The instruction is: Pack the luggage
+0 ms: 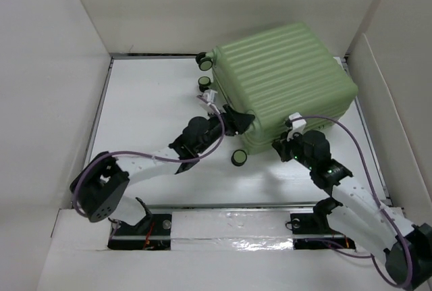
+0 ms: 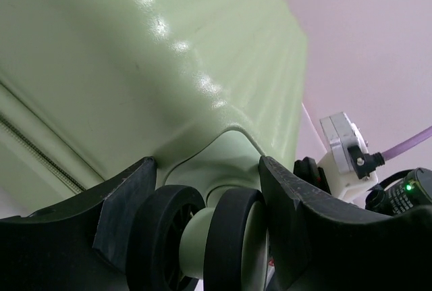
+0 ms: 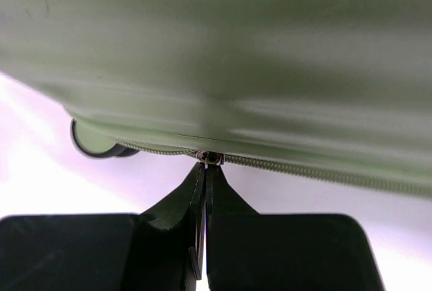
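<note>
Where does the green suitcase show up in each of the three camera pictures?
Top external: the suitcase lies upper right of centre.
Left wrist: its shell fills the upper left.
Right wrist: it spans the top half.
Shared landmark: its black caster wheels.

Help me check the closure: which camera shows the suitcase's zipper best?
Right wrist: the zipper crosses the frame close up, the right claw shut on the zipper pull. Left wrist catches only a short stretch beside the caster wheel the left claw grips. Top external shows a faint seam on the suitcase.
</note>
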### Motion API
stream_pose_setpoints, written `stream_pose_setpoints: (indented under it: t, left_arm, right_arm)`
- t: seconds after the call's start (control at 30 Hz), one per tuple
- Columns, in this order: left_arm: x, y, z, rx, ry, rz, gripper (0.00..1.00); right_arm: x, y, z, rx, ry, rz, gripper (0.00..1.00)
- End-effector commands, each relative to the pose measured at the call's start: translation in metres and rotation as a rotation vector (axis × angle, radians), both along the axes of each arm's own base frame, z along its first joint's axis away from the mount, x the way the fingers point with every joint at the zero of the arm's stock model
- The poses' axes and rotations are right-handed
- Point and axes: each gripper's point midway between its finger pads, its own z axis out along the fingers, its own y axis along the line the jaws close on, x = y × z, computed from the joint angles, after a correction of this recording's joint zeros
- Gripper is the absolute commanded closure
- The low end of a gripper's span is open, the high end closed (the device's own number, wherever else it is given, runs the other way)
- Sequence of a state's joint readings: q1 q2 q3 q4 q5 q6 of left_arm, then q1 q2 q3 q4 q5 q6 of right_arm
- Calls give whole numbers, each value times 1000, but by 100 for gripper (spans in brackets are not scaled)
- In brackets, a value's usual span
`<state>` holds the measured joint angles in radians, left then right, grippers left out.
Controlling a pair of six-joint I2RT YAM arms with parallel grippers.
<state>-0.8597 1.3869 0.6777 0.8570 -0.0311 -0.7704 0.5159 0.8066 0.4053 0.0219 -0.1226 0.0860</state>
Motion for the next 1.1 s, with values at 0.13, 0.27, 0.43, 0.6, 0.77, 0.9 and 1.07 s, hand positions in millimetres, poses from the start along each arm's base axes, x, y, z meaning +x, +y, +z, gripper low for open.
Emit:
stream_pose_setpoints:
  t: [0.13,0.27,0.43,0.6,0.77,0.9,1.07]
  left_arm:
    - [-58,-100,34,-88,-60,-430,100]
    - [-36,-125,43,-88,-73,-497,100]
    - [-30,-128,22,-17,-36,-506,100]
    - [-31,-121,-8,79,10,-462,81]
    - [-5,-61,-32,176,43,-331,25]
    - [39,6,-28,107,72,-143,10]
    - [106,79,4,-21,59,85,7]
  right_arm:
    - [-30,27,74,258,-168,206,100]
    - [-64,48,50,345,-111,295,100]
    - [-78,64,86,428,-206,329,100]
    - [-48,77,94,459,-244,240,100]
    - [-39,80,109,501,-279,208,100]
    - [-51,79,99,460,-245,230,100]
    - [-64,74,82,460,-190,247,100]
